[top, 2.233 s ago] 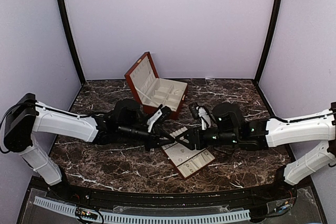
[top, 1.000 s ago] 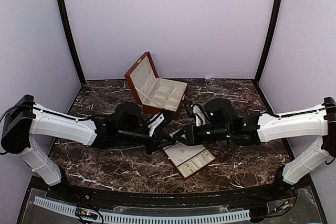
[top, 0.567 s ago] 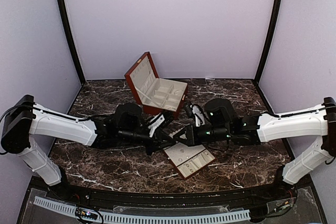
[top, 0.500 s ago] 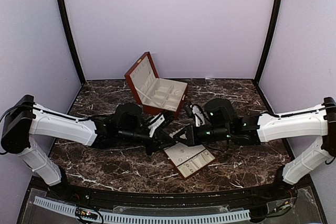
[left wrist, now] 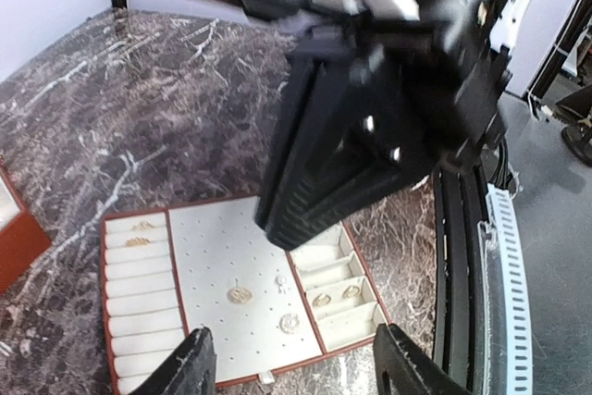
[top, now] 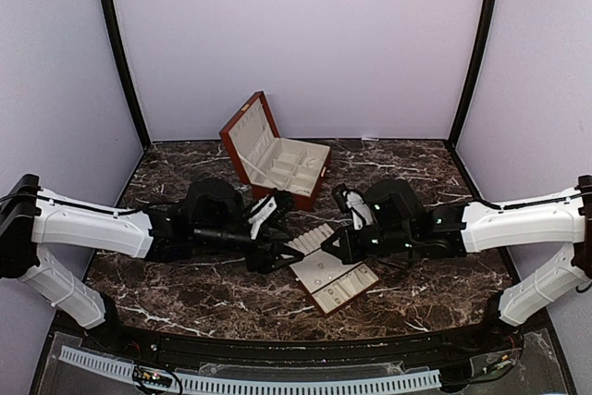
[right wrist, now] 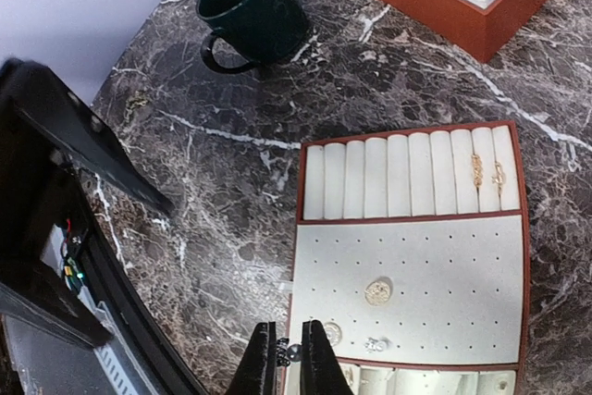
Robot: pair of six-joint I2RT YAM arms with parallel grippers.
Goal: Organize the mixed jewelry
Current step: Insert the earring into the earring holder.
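As the right pincer barely nips a stud (left pincer gapes empty), any jolt could drop it.

On my dark veined marble surface, the flat cream slotted tray lies front and centre, with the open red-brown wooden box behind it. Thin pale metal rings sit in the tray's roll slots and small pale studs on its pegged panel. The dark green ceramic cup stands apart, beyond the rolls.
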